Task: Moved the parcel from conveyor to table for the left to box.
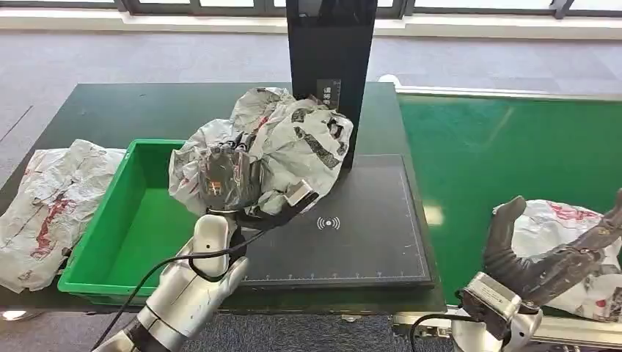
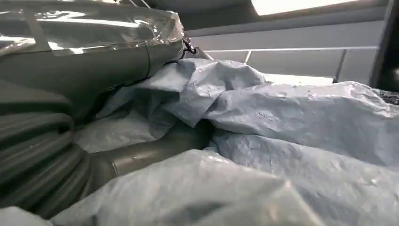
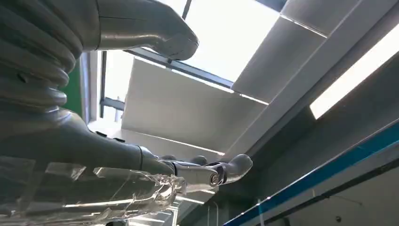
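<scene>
The left hand (image 1: 227, 192) is clamped on a big crumpled grey parcel (image 1: 282, 147), holding it up at the centre of the head view, straddling the right wall of the green bin (image 1: 103, 242) at nine o'clock and the black scanner pad (image 1: 367, 235) just right of it. Down at five o'clock the right hand (image 1: 546, 253) sits with fingers spread and curled upward, gripping nothing, just in front of a second parcel (image 1: 565, 227) lying on the green conveyor (image 1: 484, 154). Risk here, I'd say: that slack wrapping looks slippery, and loose folds could slide out of the fingers or snag the bin's rim, dropping the parcel half in, half out. Another grey parcel (image 1: 48, 205) lies on the dark table (image 1: 117, 110) at nine o'clock, left of the bin. At twelve o'clock a black upright panel (image 1: 330, 44) stands behind the held parcel, with grey carpet (image 1: 147, 59) and window frames beyond.
</scene>
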Robot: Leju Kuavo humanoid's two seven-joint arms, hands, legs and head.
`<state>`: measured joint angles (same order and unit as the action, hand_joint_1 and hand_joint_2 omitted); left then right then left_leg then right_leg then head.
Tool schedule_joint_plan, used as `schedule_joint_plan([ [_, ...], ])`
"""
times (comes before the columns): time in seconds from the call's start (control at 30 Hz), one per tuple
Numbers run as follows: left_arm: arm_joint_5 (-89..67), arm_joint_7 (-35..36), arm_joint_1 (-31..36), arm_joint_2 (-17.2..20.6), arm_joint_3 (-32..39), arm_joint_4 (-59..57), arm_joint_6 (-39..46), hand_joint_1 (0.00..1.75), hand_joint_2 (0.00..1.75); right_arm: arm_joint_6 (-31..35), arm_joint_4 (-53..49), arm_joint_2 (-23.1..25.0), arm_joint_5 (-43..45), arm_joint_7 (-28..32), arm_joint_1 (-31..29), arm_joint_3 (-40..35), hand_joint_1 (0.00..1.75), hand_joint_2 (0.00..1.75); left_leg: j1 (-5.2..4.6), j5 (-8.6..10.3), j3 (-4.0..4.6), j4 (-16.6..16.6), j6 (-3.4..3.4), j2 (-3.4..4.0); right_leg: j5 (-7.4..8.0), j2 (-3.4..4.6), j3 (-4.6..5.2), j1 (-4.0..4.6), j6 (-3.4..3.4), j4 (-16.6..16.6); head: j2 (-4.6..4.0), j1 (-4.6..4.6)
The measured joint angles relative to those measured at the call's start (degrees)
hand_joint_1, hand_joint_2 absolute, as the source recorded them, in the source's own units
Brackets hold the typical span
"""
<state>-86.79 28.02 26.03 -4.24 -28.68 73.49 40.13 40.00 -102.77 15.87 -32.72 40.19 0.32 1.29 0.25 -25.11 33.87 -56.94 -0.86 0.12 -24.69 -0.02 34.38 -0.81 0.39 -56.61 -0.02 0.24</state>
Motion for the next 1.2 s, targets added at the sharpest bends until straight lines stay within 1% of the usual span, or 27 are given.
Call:
schedule_joint_plan([
  [0.03,0.0,-0.1,-0.3,0.2,0.4,0.7,0.0,1.75,1.75,0.0,0.0,0.0,0.0,0.0,0.0,0.0,0.00,1.75,0.00,0.00,0.00,0.0,0.00,0.00,0.00,0.00,0.00,0.00,0.00,0.0,0.00,0.00],
  [0.1,0.0,-2.8,-1.5,0.4,2.5,2.3,0.0,1.75,1.75,0.0,0.0,0.0,-0.4,0.0,0.1,0.0,0.00,1.75,0.00,0.00,-0.03,0.0,0.00,0.02,-0.01,0.01,0.00,0.00,-0.01,0.0,0.00,0.00],
  [0.17,0.0,-8.3,-3.2,-0.6,7.4,3.1,0.0,1.75,1.75,0.0,-0.1,0.1,-0.9,0.0,0.4,0.0,0.00,1.75,0.01,0.00,-0.03,0.0,-0.01,0.03,-0.02,0.03,0.02,0.01,-0.03,0.0,-0.02,0.00],
  [0.23,0.0,-14.5,-4.6,-2.8,13.8,3.0,0.0,1.75,1.75,0.0,-0.6,0.2,-1.1,0.0,0.9,0.0,0.00,1.75,0.01,0.00,-0.02,0.0,-0.01,0.03,-0.03,0.02,0.03,0.01,-0.03,0.0,-0.02,0.02],
  [0.27,0.0,-16.9,-5.1,-3.6,17.1,2.8,0.0,1.54,1.75,0.0,-0.9,0.2,-1.2,0.0,1.0,0.0,0.00,1.75,0.01,-0.01,-0.02,0.0,-0.01,0.05,-0.03,0.04,0.04,0.01,-0.04,0.0,0.00,0.02],
  [0.3,0.0,-18.8,-5.4,-4.7,20.7,2.5,0.0,0.89,1.75,0.0,-1.1,0.2,-1.3,0.0,1.2,0.0,0.00,1.75,0.01,-0.01,-0.03,0.0,-0.02,0.08,-0.03,0.12,0.06,0.01,-0.04,0.0,0.00,0.02],
  [0.33,0.0,-19.6,-5.7,-5.4,23.6,2.2,0.0,0.56,1.75,0.0,-1.4,0.2,-1.4,0.0,1.5,0.0,0.00,1.75,0.01,-0.01,-0.04,0.0,-0.02,0.10,-0.03,0.13,0.06,0.01,-0.04,0.0,-0.02,0.00],
  [0.37,0.0,-20.7,-5.9,-6.3,26.6,1.7,0.0,0.33,1.75,0.0,-1.7,0.2,-1.6,0.0,1.9,0.0,0.00,1.75,0.01,-0.01,-0.04,0.0,-0.02,0.10,-0.03,0.13,0.06,0.00,-0.04,0.0,-0.02,0.02],
  [0.4,0.0,-21.6,-6.1,-7.0,29.4,1.1,0.0,0.26,1.75,0.0,-1.9,0.2,-1.7,0.0,2.1,0.0,0.00,1.75,0.01,-0.01,-0.03,0.0,-0.02,0.10,-0.03,0.12,0.06,0.01,-0.04,0.0,-0.02,0.02],
  [0.47,0.0,-23.5,-6.5,-8.3,34.3,0.3,0.0,0.00,1.75,0.0,-2.2,0.3,-1.7,0.0,2.3,0.0,0.00,1.75,0.01,-0.01,-0.03,0.0,-0.02,0.11,-0.03,0.12,0.06,0.01,-0.04,0.0,-0.02,0.02],
  [0.63,0.0,-26.6,-7.3,-11.0,42.2,-0.3,0.0,0.00,1.75,0.0,-2.5,0.3,-1.7,0.0,2.7,0.0,0.00,1.75,0.01,-0.02,-0.03,0.0,-0.02,0.09,-0.03,0.11,0.05,0.00,-0.04,0.0,-0.02,0.02],
  [0.8,0.2,-29.5,-7.7,-13.1,48.3,0.4,0.0,0.00,1.75,0.0,-2.5,0.3,-2.0,0.0,3.0,0.0,0.00,1.75,0.00,-0.02,-0.03,0.0,-0.02,0.09,-0.03,0.11,0.05,0.01,-0.04,0.0,-0.02,0.02],
  [0.97,1.9,-32.0,-7.8,-14.4,52.7,2.2,0.0,0.00,1.75,0.0,-2.5,0.3,-2.4,0.0,3.1,0.0,0.00,1.75,0.01,-0.02,-0.03,0.0,-0.03,0.09,-0.03,0.12,0.06,0.01,-0.05,0.0,-0.02,0.02],
  [1.1,5.3,-34.0,-8.1,-14.8,54.6,4.4,0.0,0.00,1.75,0.0,-2.6,0.4,-2.8,0.0,3.1,0.0,0.00,1.75,0.01,-0.02,-0.02,0.0,-0.03,0.07,-0.05,0.06,0.05,0.01,-0.06,0.0,-0.02,0.02],
  [1.17,9.3,-36.7,-8.5,-14.9,55.2,6.3,0.0,0.00,1.75,0.0,-2.6,0.5,-2.8,0.0,3.1,0.0,0.00,1.75,0.02,-0.02,-0.01,0.0,-0.03,0.07,-0.05,0.08,0.05,0.01,-0.06,0.0,0.00,0.02],
  [1.2,13.6,-39.9,-8.7,-14.9,55.8,7.7,0.0,0.00,1.75,0.0,-2.6,0.5,-2.8,0.0,3.1,0.1,0.00,1.75,0.02,-0.03,-0.01,0.0,-0.04,0.09,-0.05,0.10,0.05,0.01,-0.07,0.0,0.00,0.02],
])
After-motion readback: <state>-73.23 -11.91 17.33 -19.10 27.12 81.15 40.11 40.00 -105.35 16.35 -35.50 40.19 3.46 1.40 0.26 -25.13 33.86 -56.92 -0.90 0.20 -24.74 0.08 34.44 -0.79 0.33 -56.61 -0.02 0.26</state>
